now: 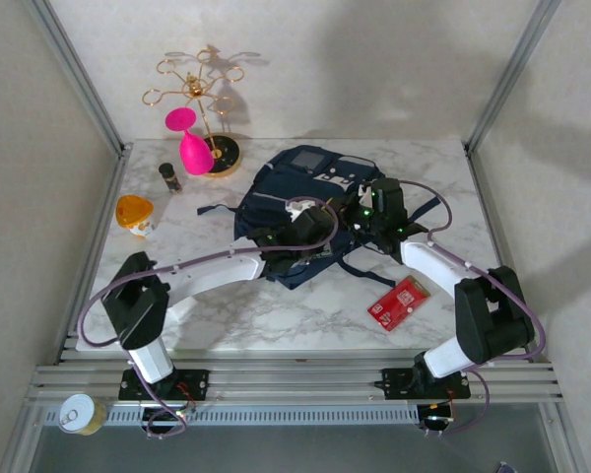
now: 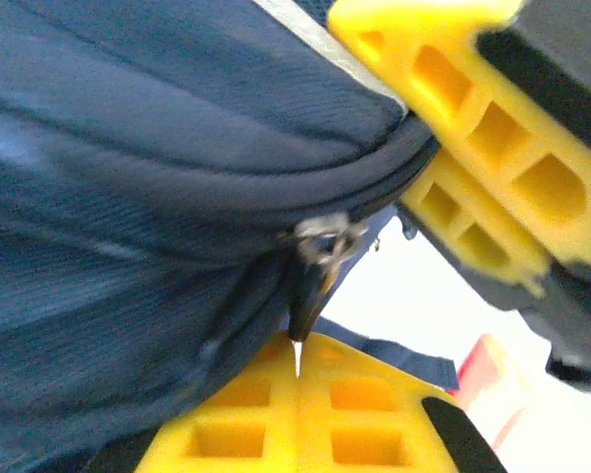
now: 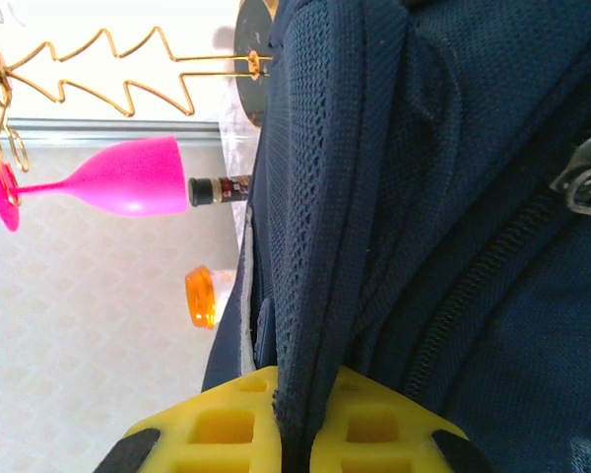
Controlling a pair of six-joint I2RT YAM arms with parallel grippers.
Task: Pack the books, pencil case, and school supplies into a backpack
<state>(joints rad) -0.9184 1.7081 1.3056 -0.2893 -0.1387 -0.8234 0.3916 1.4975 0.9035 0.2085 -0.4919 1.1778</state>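
Backpack [image 1: 297,185] fabric seemingly pinched in both jaws

Left arm [image 1: 212,273]: based at the near edge of the surface [image 1: 305,320], forearm stretched low toward centre; jaws closed, pinching the zipper pull [image 2: 310,286].
Right arm [image 1: 438,264]: elbow raised near right edge, wrist angled inward; jaws closed on a fabric fold of the backpack [image 3: 453,148].

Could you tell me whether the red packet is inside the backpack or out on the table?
Out: the red packet lies flat on the table, apart from the backpack, toward the near right.
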